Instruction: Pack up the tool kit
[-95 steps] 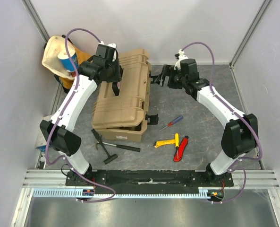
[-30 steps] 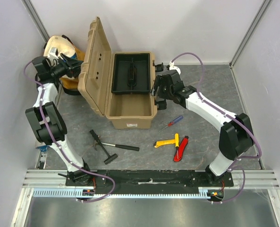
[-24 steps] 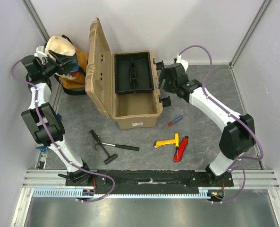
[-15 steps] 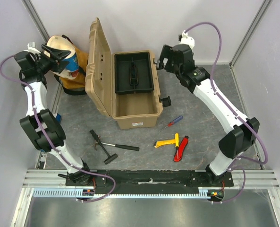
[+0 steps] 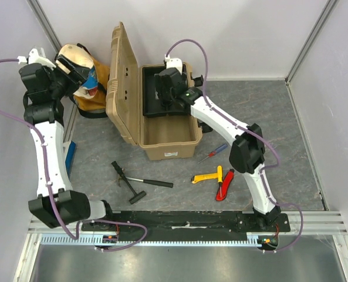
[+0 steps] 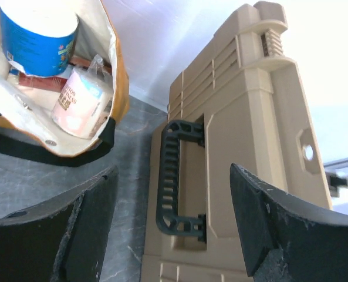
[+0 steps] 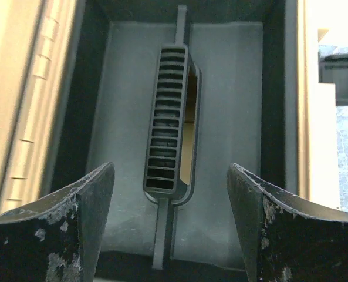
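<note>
My right claw (image 7: 169, 170) hangs with its fingers spread wide and holding nothing, directly above the black tray (image 7: 220, 117) that sits in the far end of the toolbox (image 5: 165, 154), lined up over the tray's ribbed grip (image 7: 168, 117). My left claw (image 6: 172, 170) is also spread and empty. It is off to the far left, looking at the outside of the raised lid (image 5: 120, 88) and its black carry handle (image 6: 168, 176), with the cloth bag (image 6: 21, 117) just beside it. As for progress, I judge we are at the very start of the packing proper: the box stands open with the lid upright on its left side, but nothing has gone in. The near half of the box is bare and all six tools lie out on the worktop (image 5: 267, 129) — the two hammers in front of the box, the screwdriver (image 5: 213, 153) to its right, and the two yellow-handled tools beside the red knife (image 5: 225, 185) nearer the arm bases. All six are left to load — then the lid comes down and the latches close.
</note>
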